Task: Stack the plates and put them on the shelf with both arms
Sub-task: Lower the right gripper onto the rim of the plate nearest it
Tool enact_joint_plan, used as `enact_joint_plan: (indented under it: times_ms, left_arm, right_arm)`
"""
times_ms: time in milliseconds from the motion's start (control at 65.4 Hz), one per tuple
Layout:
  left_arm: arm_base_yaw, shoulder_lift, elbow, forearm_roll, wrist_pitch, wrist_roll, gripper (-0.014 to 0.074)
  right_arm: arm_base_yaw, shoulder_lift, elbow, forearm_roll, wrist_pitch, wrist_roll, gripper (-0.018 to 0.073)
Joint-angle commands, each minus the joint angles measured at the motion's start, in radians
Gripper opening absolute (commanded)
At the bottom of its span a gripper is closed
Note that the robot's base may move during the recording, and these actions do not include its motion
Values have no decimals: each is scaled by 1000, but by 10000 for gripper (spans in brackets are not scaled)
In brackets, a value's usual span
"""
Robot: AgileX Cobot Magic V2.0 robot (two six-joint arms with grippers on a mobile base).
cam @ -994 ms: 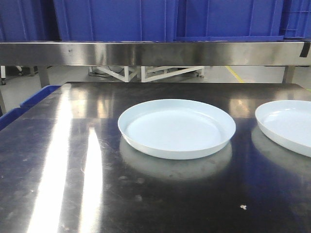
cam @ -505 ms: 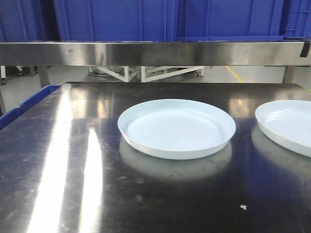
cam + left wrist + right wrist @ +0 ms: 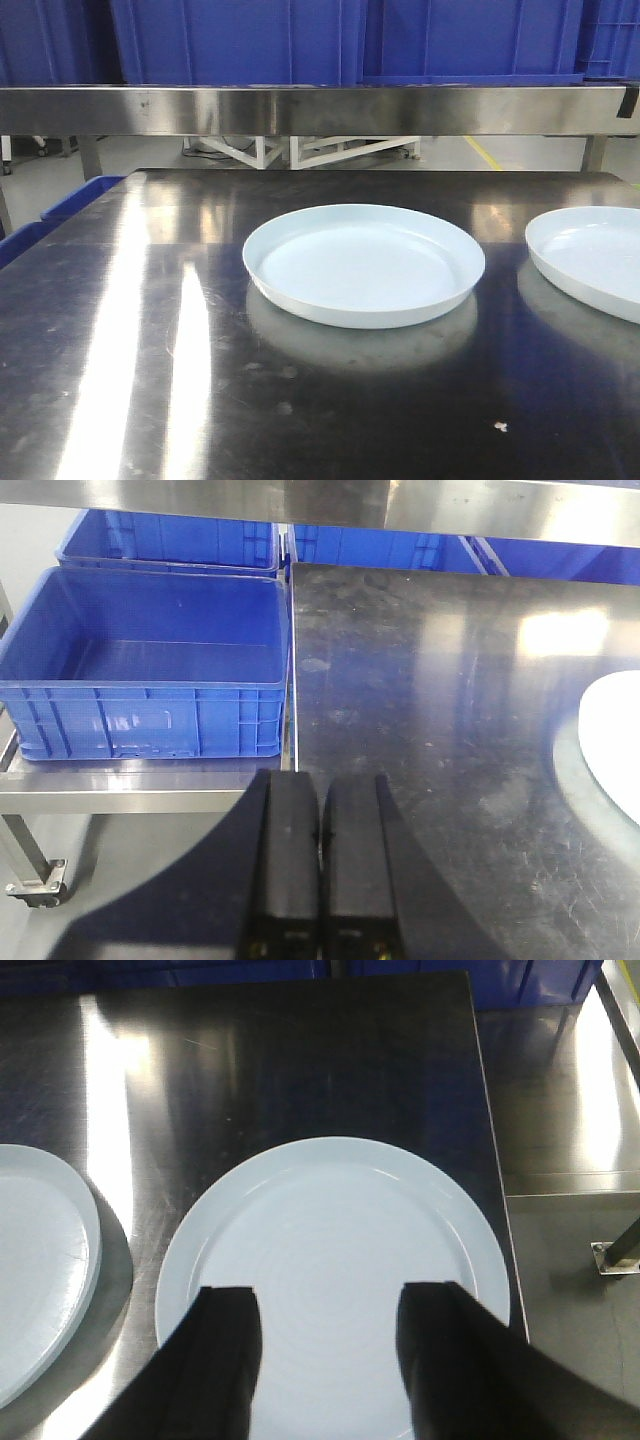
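plain pale bluish-white glossy round plate (image 3: 365, 265), second plate (image 3: 590, 258) the same tint, dark grey steel worktop (image 3: 150, 350) streaked with white glare, solid blue plastic crates (image 3: 150, 670), silver steel shelf (image 3: 300, 110), black left pincer (image 3: 321, 785), black right pincer (image 3: 330, 1295)

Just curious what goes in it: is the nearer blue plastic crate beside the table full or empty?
Empty: the nearer blue plastic crate shows only its bare floor and walls.

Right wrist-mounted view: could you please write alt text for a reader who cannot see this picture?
The open right tool is held over the near half of a large, pale bluish-white plate. The plate lies on a dark, shiny steel table, near its right edge; part of a second plate shows at the left.
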Motion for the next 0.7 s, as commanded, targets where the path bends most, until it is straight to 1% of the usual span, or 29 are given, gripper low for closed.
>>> enact_joint_plan:
  times_ms: [0, 199, 306, 428, 688]
  left_arm:
    - [-5, 0, -27, -4, -87, -2, 87]
    - [-5, 0, -27, -4, -87, -2, 87]
    - [-5, 0, -27, -4, -87, -2, 87]
    - [-5, 0, -27, -4, -87, -2, 87]
    - [-5, 0, -27, -4, -87, -2, 87]
  right_arm:
    - [-3, -6, -36, -8, -59, -6, 434]
    - [-3, -6, -36, -8, 25, -6, 434]
    - [-3, 3, -36, -8, 37, -6, 434]
    - [-3, 35, -36, -8, 7, -6, 434]
    - [-12, 187, -37, -9, -86, -6, 434]
